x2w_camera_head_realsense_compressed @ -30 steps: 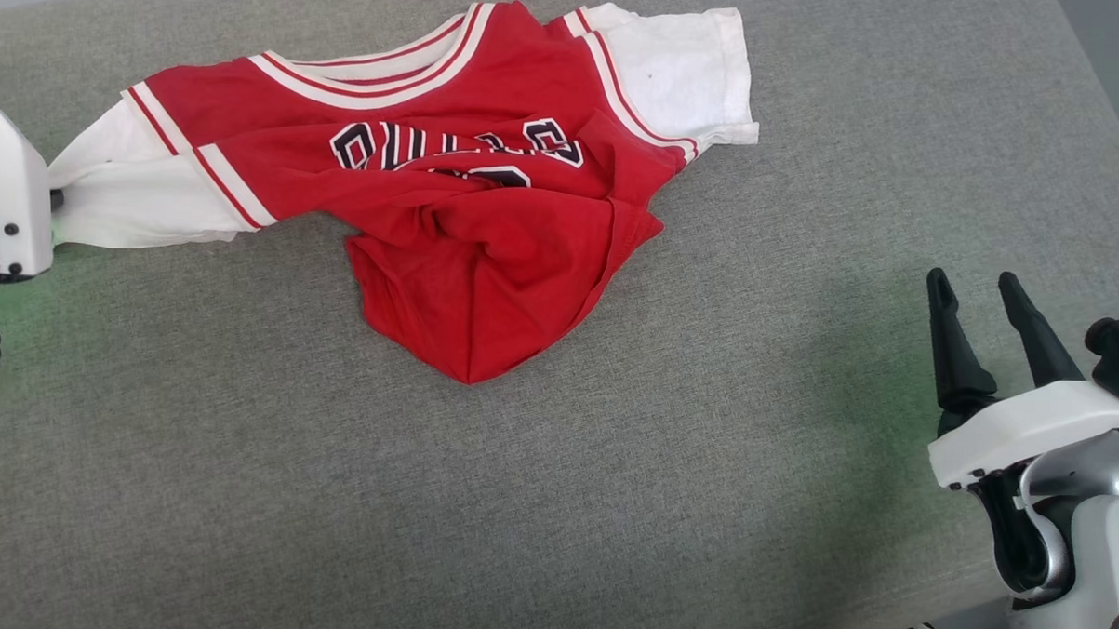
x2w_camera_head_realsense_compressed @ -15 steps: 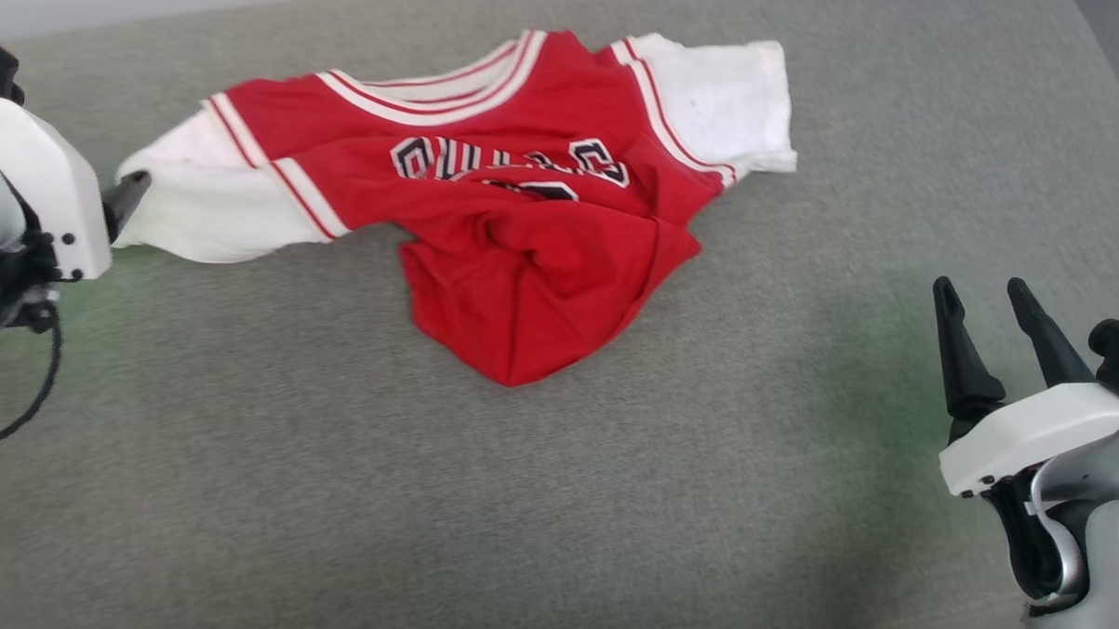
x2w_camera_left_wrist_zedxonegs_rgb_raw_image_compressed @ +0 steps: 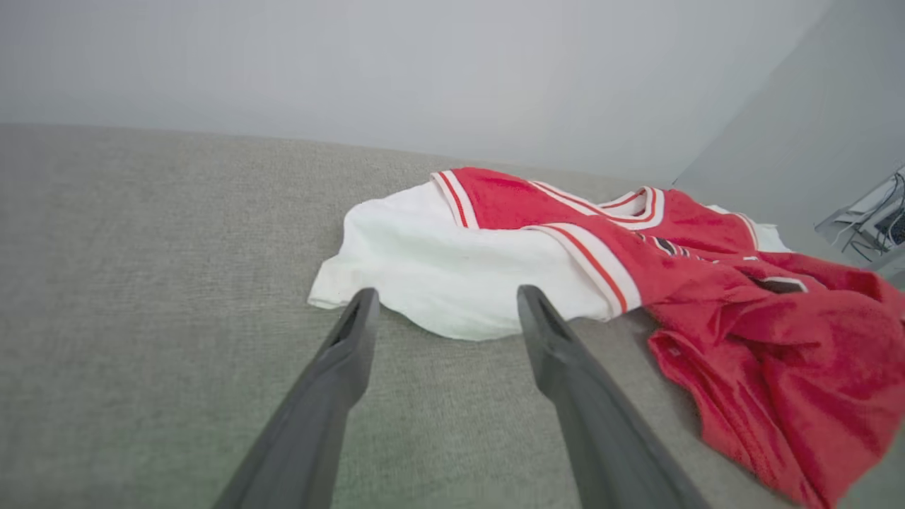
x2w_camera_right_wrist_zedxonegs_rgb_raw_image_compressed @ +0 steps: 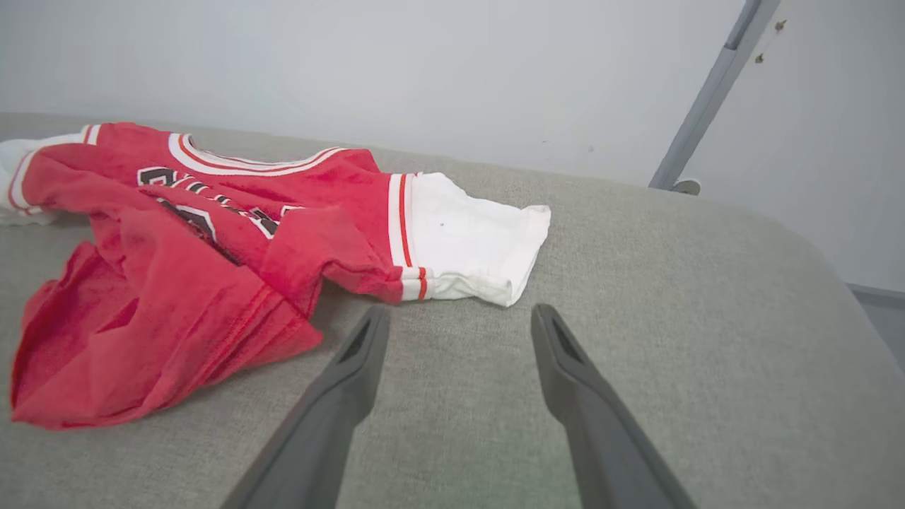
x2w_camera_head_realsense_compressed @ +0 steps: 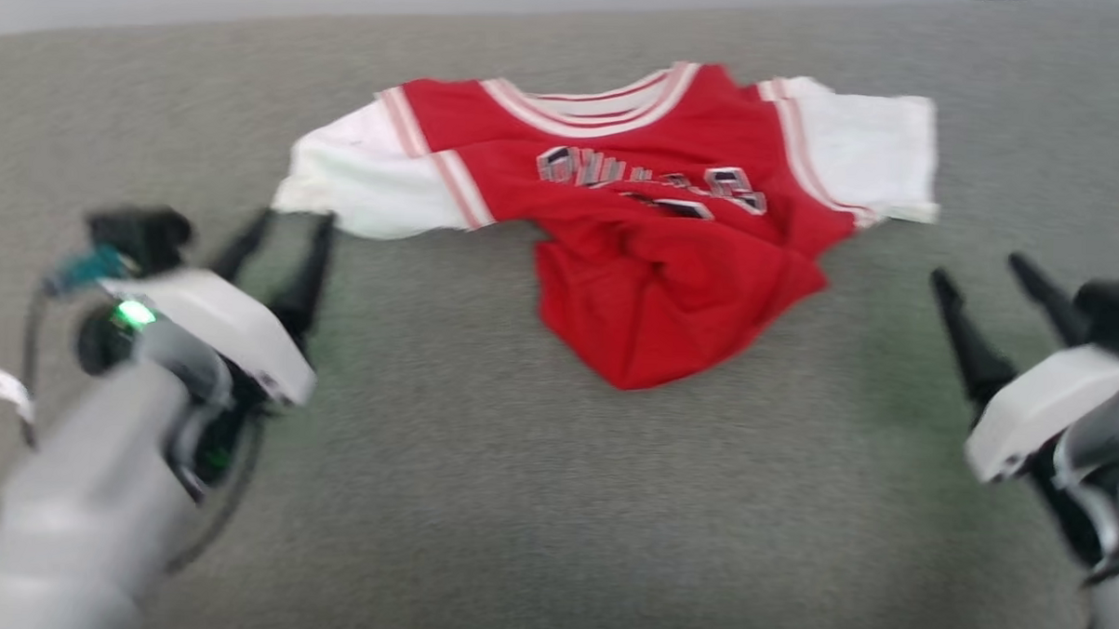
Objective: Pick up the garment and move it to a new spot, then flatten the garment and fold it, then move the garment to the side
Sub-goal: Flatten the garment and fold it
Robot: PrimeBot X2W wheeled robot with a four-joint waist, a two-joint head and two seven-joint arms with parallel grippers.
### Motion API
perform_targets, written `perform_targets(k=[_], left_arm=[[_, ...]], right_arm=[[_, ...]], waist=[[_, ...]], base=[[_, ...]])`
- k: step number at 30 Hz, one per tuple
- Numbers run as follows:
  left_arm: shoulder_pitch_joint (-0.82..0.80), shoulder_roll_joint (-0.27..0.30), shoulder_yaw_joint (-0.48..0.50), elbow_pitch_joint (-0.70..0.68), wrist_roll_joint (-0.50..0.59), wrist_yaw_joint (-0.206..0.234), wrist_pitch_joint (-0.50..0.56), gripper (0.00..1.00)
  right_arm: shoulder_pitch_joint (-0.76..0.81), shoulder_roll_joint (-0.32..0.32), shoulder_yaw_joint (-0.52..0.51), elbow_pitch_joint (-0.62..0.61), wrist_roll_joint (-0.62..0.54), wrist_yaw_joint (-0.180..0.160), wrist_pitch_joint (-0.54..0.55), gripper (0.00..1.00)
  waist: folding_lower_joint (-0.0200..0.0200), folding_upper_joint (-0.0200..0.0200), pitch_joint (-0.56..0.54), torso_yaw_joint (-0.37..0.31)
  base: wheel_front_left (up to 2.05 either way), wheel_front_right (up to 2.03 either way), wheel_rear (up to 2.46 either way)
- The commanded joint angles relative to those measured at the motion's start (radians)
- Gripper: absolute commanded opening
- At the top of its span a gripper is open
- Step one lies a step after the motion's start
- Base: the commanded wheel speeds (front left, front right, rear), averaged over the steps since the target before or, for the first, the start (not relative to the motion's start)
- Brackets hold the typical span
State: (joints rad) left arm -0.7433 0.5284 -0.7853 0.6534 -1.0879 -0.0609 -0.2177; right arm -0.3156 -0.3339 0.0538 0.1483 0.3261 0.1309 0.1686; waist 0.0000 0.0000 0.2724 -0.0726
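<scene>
- Now the left tool (x2w_camera_head_realsense_compressed: 293,223) has let go of the white sleeve (x2w_camera_left_wrist_zedxonegs_rgb_raw_image_compressed: 438,261) it pinched a second ago; its fingers stand apart, tips just short of the cloth.
- Right tool (x2w_camera_head_realsense_compressed: 978,270): fingers spread too, holding nothing, near the other sleeve (x2w_camera_right_wrist_zedxonegs_rgb_raw_image_compressed: 474,240).
- Beyond and between both tools lies the garment (x2w_camera_head_realsense_compressed: 673,263), red and crumpled, hem bunched, dark lettering creased.
- Underneath is the grey fabric tabletop (x2w_camera_head_realsense_compressed: 516,499), with a pale wall (x2w_camera_left_wrist_zedxonegs_rgb_raw_image_compressed: 424,71) behind.

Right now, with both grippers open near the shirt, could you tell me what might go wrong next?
The red lower half of the garment is bunched in overlapping folds, so a pinch there may catch several layers and lock creases in. The left gripper sits open by the white sleeve; tugging that alone could drag the whole shirt sideways.
</scene>
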Motion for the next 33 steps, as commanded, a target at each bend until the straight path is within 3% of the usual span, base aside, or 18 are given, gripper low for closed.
perform_targets(k=[1, 5, 11, 20, 28, 33], left_arm=[[0.016, -0.005, 0.005, -0.011, 0.017, 0.006, -0.012, 1.0], [0.09, -0.055, 0.086, -0.087, 0.065, 0.048, -0.047, 1.0], [0.229, -0.135, 0.284, -0.251, 0.299, 0.091, -0.048, 1.0], [0.357, -0.251, 0.458, -0.447, 0.587, 0.068, -0.049, 1.0], [0.407, -0.343, 0.533, -0.561, 0.705, 0.013, -0.049, 1.0], [0.42, -0.373, 0.559, -0.596, 0.738, -0.012, -0.049, 1.0]], right_arm=[[-0.017, -0.008, 0.0, 0.007, 0.001, 0.0, 0.006, 1.0], [-0.105, -0.086, 0.009, 0.043, 0.026, 0.0, 0.059, 1.0], [-0.261, -0.232, 0.046, 0.128, 0.084, 0.0, 0.173, 1.0], [-0.516, -0.444, 0.184, 0.268, 0.225, 0.0, 0.402, 1.0], [-0.65, -0.593, 0.355, 0.291, 0.371, 0.0, 0.611, 1.0], [-0.682, -0.635, 0.455, 0.299, 0.413, 0.0, 0.682, 1.0]], waist=[[0.0, 0.0, 0.012, 0.043], [0.0, 0.0, 0.039, 0.109], [0.0, 0.0, 0.084, 0.199], [0.0, 0.0, 0.187, 0.313], [0.0, 0.0, 0.287, 0.388], [0.0, 0.0, 0.319, 0.403]], base=[[0.0, 0.0, 0.0], [0.0, 0.0, 0.0], [0.0, 0.0, 0.0], [0.0, 0.0, 0.0], [0.0, 0.0, 0.0], [0.0, 0.0, 0.0]])
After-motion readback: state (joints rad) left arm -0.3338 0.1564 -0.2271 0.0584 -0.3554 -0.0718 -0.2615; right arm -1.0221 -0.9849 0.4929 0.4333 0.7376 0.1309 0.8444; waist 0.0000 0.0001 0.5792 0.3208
